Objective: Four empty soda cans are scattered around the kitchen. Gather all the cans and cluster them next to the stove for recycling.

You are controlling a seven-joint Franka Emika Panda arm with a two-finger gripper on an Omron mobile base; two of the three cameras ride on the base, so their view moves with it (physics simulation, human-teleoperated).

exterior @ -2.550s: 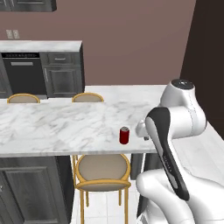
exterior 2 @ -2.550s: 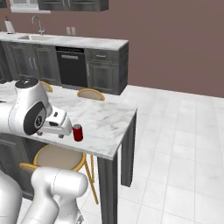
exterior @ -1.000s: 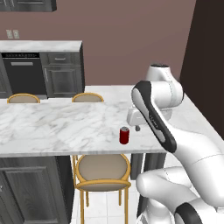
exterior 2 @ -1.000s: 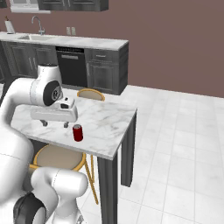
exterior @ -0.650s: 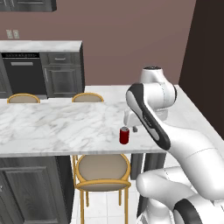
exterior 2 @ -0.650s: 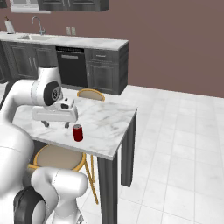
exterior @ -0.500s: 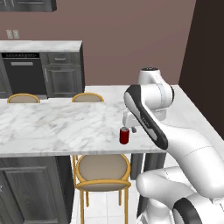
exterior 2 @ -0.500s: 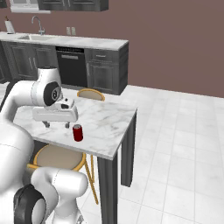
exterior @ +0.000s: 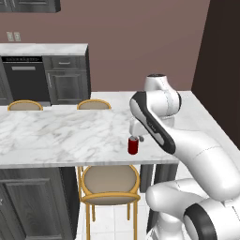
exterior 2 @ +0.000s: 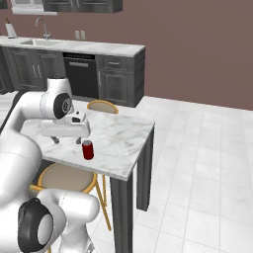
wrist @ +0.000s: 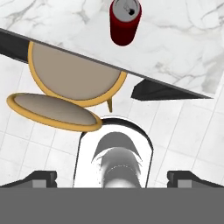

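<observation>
Even, soft rendered light fills all views without glare, a faint shadow lies beneath the marble bench [exterior: 56, 136] toward six o'clock, and edges look slightly pixelated, undistorted.

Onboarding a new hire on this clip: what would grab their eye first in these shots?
The red soda can standing alone, upright, near the front edge of the white marble island, with the claw open and poised just above and behind it. Next, the tan round stool tucked under the island right below the can, and the dark cabinets along the back wall.
</observation>
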